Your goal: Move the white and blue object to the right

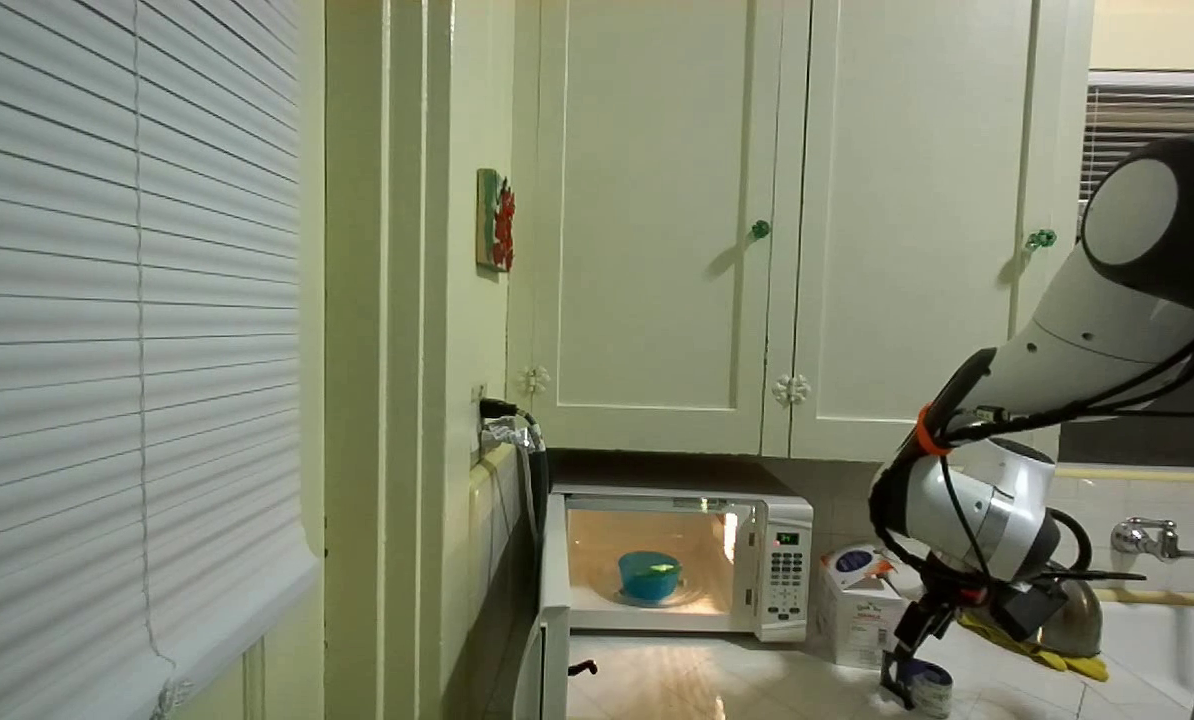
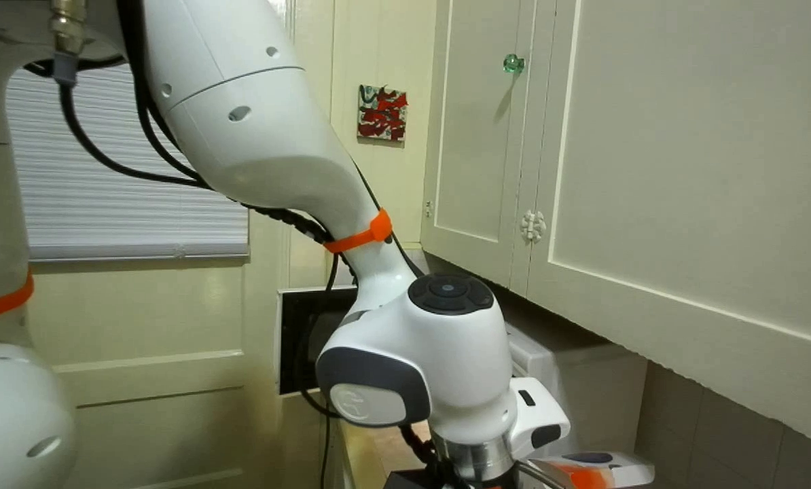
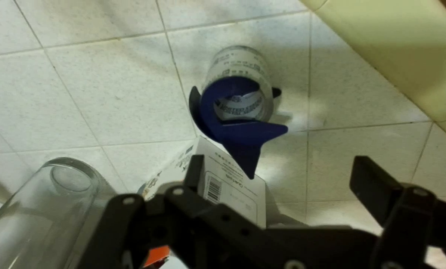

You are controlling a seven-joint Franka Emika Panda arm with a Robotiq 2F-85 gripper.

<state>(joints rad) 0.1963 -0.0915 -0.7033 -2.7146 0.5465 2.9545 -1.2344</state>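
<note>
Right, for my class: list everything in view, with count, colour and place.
Tape dispenser: one, white and blue, on counter
Counter: one, off-white, under microwave
Microwave: one, white, on counter
Bowl: one, blue, inside microwave
Box: one, white, near microwave
Glass container: one, clear, near box
Gloves: count unclear, yellow, by sink
Rounded vessel: one, metallic, by gloves
Sink: one, white, beside counter
Faucet: one, silvery, above sink
Cupboard doors: two, cream, above counter
Knobs: two, green, on cupboard doors
Picture: one, red and green, on wall
Blinds: two, white and greyish, opposite sides of an exterior view
Robot arm: one, white, in both exterior views
Claw: one, black, jaws apart, over counter
</note>
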